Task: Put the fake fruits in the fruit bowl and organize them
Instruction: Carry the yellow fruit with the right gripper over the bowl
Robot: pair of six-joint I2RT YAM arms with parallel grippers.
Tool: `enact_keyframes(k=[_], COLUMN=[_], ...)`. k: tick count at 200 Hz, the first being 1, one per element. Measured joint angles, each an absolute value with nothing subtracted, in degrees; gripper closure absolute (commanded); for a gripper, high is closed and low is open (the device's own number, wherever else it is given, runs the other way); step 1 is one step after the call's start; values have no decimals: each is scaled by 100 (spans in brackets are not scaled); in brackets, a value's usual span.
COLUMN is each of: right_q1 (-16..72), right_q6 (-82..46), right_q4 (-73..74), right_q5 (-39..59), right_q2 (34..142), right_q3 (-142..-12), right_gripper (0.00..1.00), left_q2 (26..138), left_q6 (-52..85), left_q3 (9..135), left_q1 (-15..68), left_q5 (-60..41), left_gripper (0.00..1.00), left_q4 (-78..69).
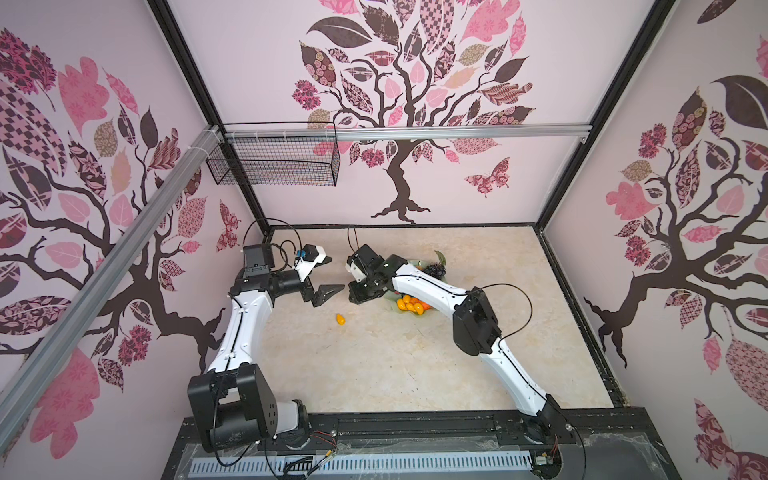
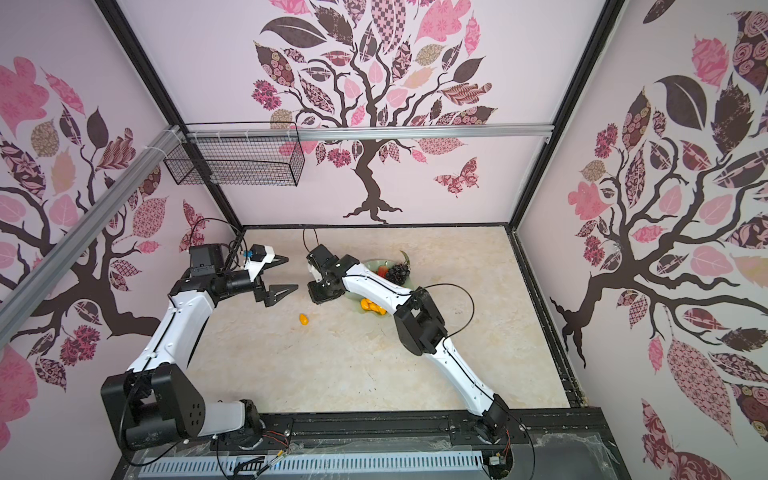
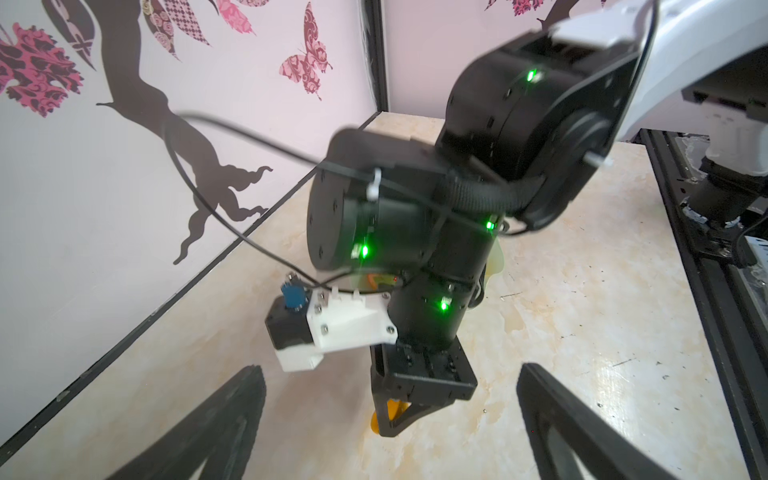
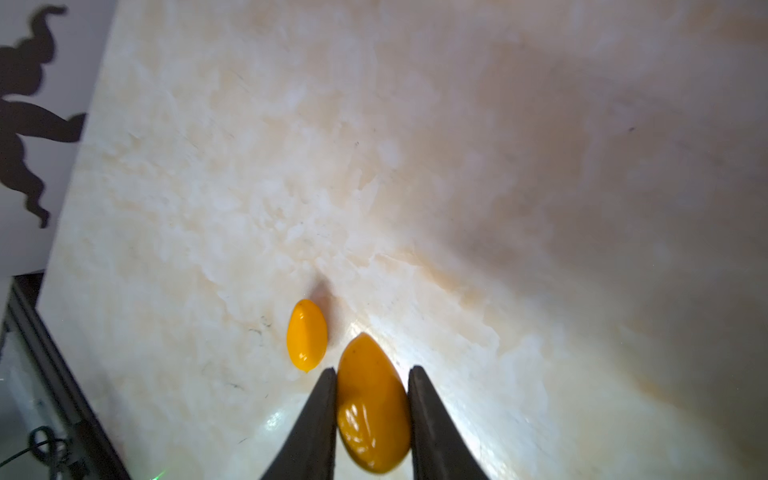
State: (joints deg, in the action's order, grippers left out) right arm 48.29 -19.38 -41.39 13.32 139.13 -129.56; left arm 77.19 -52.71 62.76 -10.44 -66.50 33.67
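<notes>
Currently: right gripper (image 4: 372, 374) pinches kumquat (image 4: 373, 419) mid-surface, 2nd kumquat (image 4: 306, 334) lying loose just beside it; left gripper (image 1: 337, 272) spread wide nearby; fruit bowl (image 2: 372, 262), part-filled, sits toward the far edge.

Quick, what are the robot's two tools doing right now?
Left tool: open, holding nothing.
Right tool: shut on a kumquat.

Yellow-orange kumquat (image 4: 373, 411), cream marbled table (image 4: 457, 166) — pale green fruit bowl (image 2: 371, 263)
</notes>
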Motion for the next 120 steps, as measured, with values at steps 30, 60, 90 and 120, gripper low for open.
enact_keyframes(k=[30, 60, 90, 120], right_q1=[4665, 4469, 4211, 3905], right_q6=[-1997, -2064, -2110, -2189], right_q4=[-3752, -3415, -3133, -2910], right_q5=[1323, 1238, 1155, 1111], right_q2=[12715, 11867, 11284, 10829], right_q3=[-11802, -10696, -9465, -8394], right_gripper=[70, 70, 70, 70], left_q2=[7719, 7728, 7811, 7911], left_q6=[-5295, -5317, -5356, -5395], left_q3=[6276, 6276, 6276, 6276], left_q1=[-687, -270, 322, 1046], left_q5=[-6602, -6466, -6274, -6073], left_gripper=[1, 1, 1, 1], left_q4=[3371, 3369, 3378, 3441])
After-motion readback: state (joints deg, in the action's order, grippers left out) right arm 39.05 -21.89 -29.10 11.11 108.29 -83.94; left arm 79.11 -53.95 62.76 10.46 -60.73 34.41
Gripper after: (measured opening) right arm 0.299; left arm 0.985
